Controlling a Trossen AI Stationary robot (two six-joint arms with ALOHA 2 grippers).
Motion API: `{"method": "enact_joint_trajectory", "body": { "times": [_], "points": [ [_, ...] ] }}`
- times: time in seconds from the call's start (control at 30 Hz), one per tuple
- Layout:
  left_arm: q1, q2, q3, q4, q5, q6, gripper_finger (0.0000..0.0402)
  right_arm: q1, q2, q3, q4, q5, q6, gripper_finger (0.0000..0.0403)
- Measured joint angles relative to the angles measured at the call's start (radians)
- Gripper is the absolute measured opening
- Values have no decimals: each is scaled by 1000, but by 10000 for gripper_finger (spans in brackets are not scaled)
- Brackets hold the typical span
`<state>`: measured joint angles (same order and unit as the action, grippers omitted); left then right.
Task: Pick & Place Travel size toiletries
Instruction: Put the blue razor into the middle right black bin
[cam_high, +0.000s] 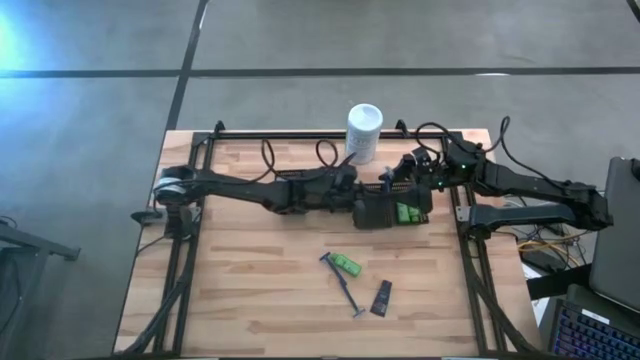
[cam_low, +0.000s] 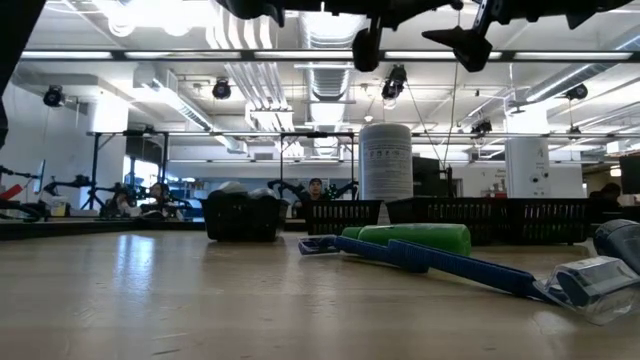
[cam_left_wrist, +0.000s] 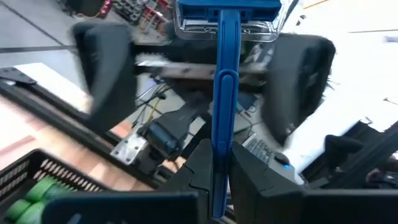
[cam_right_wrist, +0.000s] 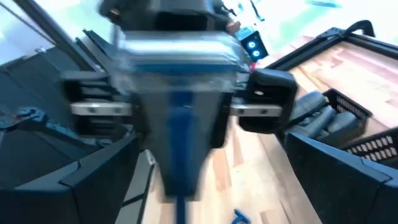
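The left arm reached long and flat across the wooden table (cam_high: 250, 300) toward the black tray (cam_high: 400, 205), which sat just in front of the tall white container (cam_high: 364, 132). The left gripper (cam_left_wrist: 214, 180) was clamped on a blue razor (cam_left_wrist: 222, 93) by its handle, with the razor head pointing away from the wrist. The right arm bent in from the far side of the tray, and the right gripper (cam_right_wrist: 186, 180) met the left one over it. Its wide dark fingers (cam_right_wrist: 342, 168) stood apart, one on each side of the same blue razor (cam_right_wrist: 177, 149), and I could not tell if they touched it. Green bottles (cam_high: 408, 213) lay inside the tray, and grey bottles (cam_right_wrist: 317, 112) lay in a tray too. Further from the white container, out on the bare wood, lay another green bottle (cam_high: 347, 264) touching a second razor (cam_high: 342, 286), with a small black tube (cam_high: 381, 297) just beside them. The white container had a label with small writing (cam_low: 385, 160), too tiny to read. The table was made of light wood strips with a black frame around it. Behind the table was a big room with bright ceiling lights, pipes, other robot arms and some people (cam_low: 316, 187) far off
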<state>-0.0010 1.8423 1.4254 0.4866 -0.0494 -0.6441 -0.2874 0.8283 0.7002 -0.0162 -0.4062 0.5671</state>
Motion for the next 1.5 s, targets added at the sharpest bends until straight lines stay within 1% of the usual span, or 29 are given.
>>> {"method": "enact_joint_trajectory", "body": {
  "times": [0.13, 0.2, 0.3, 0.5, 0.67, 0.77, 0.8, 0.93, 1.03, 1.17, 1.23, 1.33, 1.43, 1.5],
  "points": [
    [0, 10, 14, -2, 13, 0, 28, 0, 15, 0, -1, 21, -14, 386],
    [0, 10, 9, -9, 14, 0, 28, 0, 22, 0, 4, 23, -18, 366],
    [0, 10, 8, -28, 14, 0, 28, 0, 27, 0, 8, 24, -21, 325],
    [0, 10, 6, -36, 12, 0, 29, 0, 27, 0, 10, 24, -8, 223],
    [1, 10, 4, -52, -37, 22, 54, 0, 49, 0, -4, 23, 9, 118],
    [1, 10, 4, -92, -61, 21, 71, 0, 69, 0, -4, 25, 9, 46],
    [1, 10, 4, -111, -78, 18, 77, 0, 75, 0, -8, 35, 9, 30],
    [-3, 5, 5, -228, -120, -1, 103, -2, 105, -1, -14, 60, 14, 30],
    [-5, 0, 5, -323, -143, -35, 129, -2, 130, -1, -15, 88, 32, 30],
    [-15, -31, -5, -468, -170, -43, 174, -17, 176, -1, -67, 181, 91, 29],
    [-25, -52, -7, -565, -197, -42, 195, -39, 220, -1, -119, 200, 127, 29],
    [-39, -96, -7, -724, -223, -36, 221, -72, 301, -2, -171, 201, 145, 29],
    [-50, -140, -8, -856, -241, -37, 238, -98, 393, -2, -180, 193, 185, 29],
    [-57, -169, -19, -898, -260, -38, 245, -101, 452, -2, -179, 194, 199, 29]
  ]
}}
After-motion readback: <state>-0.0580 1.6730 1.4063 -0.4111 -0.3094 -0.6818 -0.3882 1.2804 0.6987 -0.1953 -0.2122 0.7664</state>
